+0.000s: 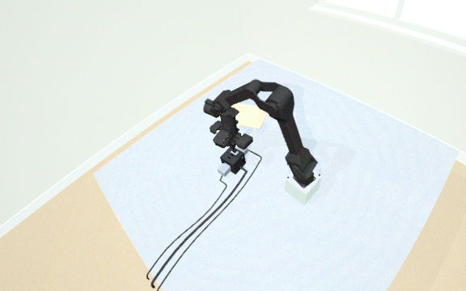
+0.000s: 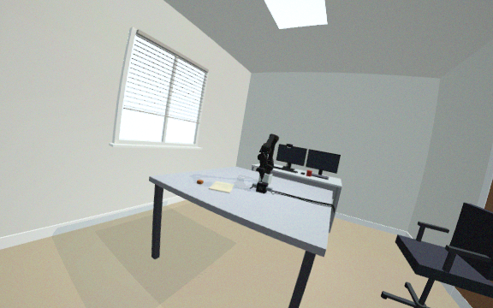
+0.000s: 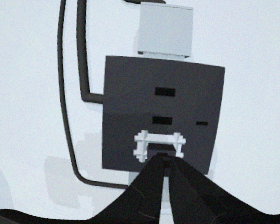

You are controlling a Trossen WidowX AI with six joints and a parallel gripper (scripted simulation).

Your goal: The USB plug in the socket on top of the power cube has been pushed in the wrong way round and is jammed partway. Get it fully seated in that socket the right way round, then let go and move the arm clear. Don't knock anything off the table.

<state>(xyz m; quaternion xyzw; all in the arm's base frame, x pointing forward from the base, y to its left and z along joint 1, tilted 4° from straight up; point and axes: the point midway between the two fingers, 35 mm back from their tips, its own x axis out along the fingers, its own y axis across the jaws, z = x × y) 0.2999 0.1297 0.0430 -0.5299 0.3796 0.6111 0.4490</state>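
Note:
The black power cube (image 1: pixel 238 165) (image 2: pixel 262 187) (image 3: pixel 128 85) stands upright on the table. Its top shows two empty slots and a smaller one at the side in the wrist view. A white open frame (image 3: pixel 161 137) with crossed corners sits on the top, around the place nearest my fingers. My gripper (image 1: pixel 234 149) (image 3: pixel 164 164) points down over that edge of the cube. Its fingertips are nearly together, shut on the small dark USB plug at the white frame. The fingers and the frame mostly hide the plug; its depth and which way round it is cannot be told.
White blocks (image 1: pixel 224 169) (image 3: pixel 166 30) are plugged into opposite sides of the cube. Dark cables (image 1: pixel 221 207) (image 3: pixel 81 50) run from it across the table (image 1: pixel 338 226). A yellow sheet (image 1: pixel 251 116) (image 2: pixel 222 186) and a small orange-brown object (image 2: pixel 199 181) also lie on the table.

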